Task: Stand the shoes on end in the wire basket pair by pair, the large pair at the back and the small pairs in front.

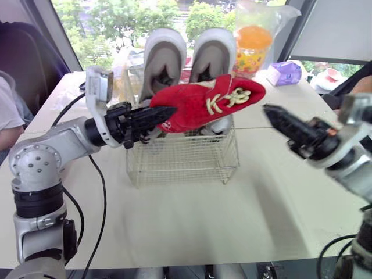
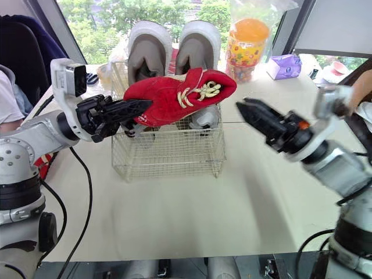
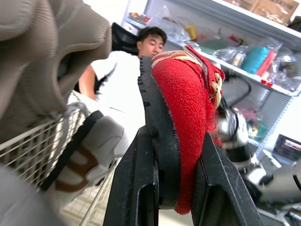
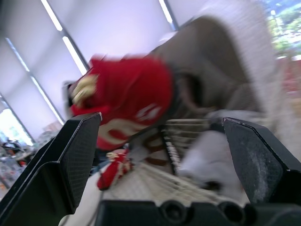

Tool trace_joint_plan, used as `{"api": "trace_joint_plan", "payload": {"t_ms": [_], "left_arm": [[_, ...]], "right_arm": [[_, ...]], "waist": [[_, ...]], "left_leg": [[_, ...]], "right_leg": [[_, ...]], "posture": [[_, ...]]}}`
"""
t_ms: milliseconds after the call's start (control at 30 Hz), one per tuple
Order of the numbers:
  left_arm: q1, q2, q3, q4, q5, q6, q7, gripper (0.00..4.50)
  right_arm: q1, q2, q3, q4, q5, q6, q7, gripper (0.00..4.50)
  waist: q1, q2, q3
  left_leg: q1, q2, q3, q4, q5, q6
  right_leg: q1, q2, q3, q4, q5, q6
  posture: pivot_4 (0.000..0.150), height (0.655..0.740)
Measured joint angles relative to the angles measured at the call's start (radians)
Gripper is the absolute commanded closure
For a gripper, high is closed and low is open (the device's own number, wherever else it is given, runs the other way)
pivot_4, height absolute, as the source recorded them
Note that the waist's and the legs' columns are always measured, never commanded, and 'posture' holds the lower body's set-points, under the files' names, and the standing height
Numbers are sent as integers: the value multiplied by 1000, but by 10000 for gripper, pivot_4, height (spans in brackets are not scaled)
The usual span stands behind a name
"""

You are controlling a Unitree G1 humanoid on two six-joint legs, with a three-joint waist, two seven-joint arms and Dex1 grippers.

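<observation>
Right jaws wide, empty, left jaws clamping red shoe (image 1: 197,107) above wire basket (image 1: 183,163), grey pair (image 1: 164,58) upright inside

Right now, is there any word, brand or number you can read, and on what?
No text can be read.
red shoe: a white mark on its side, too blurred to read.
orange-lidded jar: coloured print, too small to read.
purple box: print too small to read.
</observation>
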Motion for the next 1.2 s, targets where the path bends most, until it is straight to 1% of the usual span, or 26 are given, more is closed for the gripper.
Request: {"api": "trace_joint_plan", "payload": {"t_ms": [167,400,533,667,967,1200], "left_arm": [[-21,-8,2,6,-8,-22,2,42811],[-30,-7,25,15,-15,-68,4,42811],[-28,-11,38,15,-21,-85,23,42811],[-27,-16,40,15,-45,-86,59,42811],[16,-27,42,-30,-176,-88,191,42811],[21,-14,14,-55,-271,-85,240,42811]], "right_arm": [[-61,88,133,-42,-25,-79,-57,622],[-192,131,218,9,-47,-138,-97,622],[-247,159,245,54,-47,-151,-124,622],[-266,171,256,82,-55,-158,-125,622],[-280,179,267,124,-68,-161,-108,622],[-281,175,262,133,-66,-161,-82,622]], "waist": [[4,0,0],[6,0,0],[5,0,0],[6,0,0],[4,0,0],[6,0,0]], "left_leg": [[-1,0,0,0,0,0],[-1,0,1,0,0,0],[-1,0,0,0,0,0],[-1,0,1,0,0,0],[-1,0,0,0,0,0],[-2,0,1,0,0,0]], "right_leg": [[0,0,0,-1,0,0],[0,0,1,-1,0,0],[0,0,1,-1,0,0],[0,-1,1,-1,0,0],[0,-1,1,-1,0,0],[0,-1,1,-2,0,0]], "posture": [[1500,7400],[1500,7400],[1500,7400],[1500,7400],[1500,7400],[1500,7400]]}}
